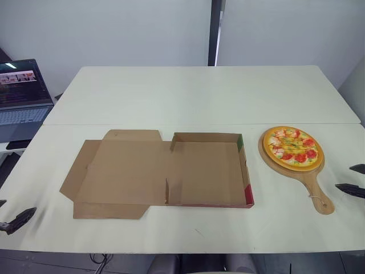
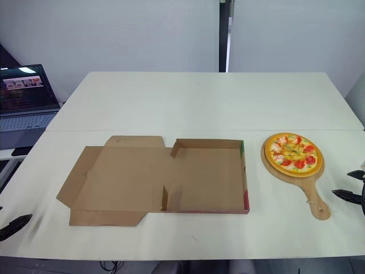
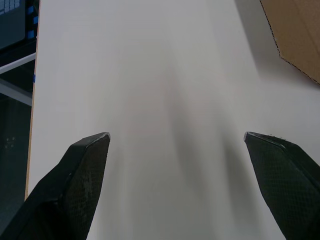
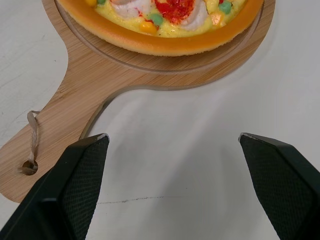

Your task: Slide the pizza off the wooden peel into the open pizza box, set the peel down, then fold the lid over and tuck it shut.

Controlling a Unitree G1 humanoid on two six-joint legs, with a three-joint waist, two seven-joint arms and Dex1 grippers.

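Right gripper (image 4: 172,136): open, its two black fingers (image 4: 75,185) spread wide and holding nothing. It hovers over bare tabletop just beside the handle of the wooden peel (image 1: 312,185), on the handle's right side, and grips no part of it.

Left gripper (image 3: 176,134): likewise open and empty, fingers well apart, low over the table (image 1: 199,97) near its front left corner. A corner of the cardboard lid (image 1: 122,171) shows ahead of it, apart from the fingers.

Pizza (image 1: 293,147): a round pie with an orange crust and red, yellow and green toppings. It sits centred on the round blade of the peel, which lies flat on the table to the right of the box with its handle pointing toward the robot. A thin cord loop (image 4: 32,135) hangs from the hole at the handle's end.

Pizza box (image 1: 208,171): open and empty at the middle of the table. The walled tray is on the right, near the peel but not touching it. The lid is laid out flat to the left, flaps unfolded.

Laptop (image 1: 23,91): open, screen lit, off the table's left edge.
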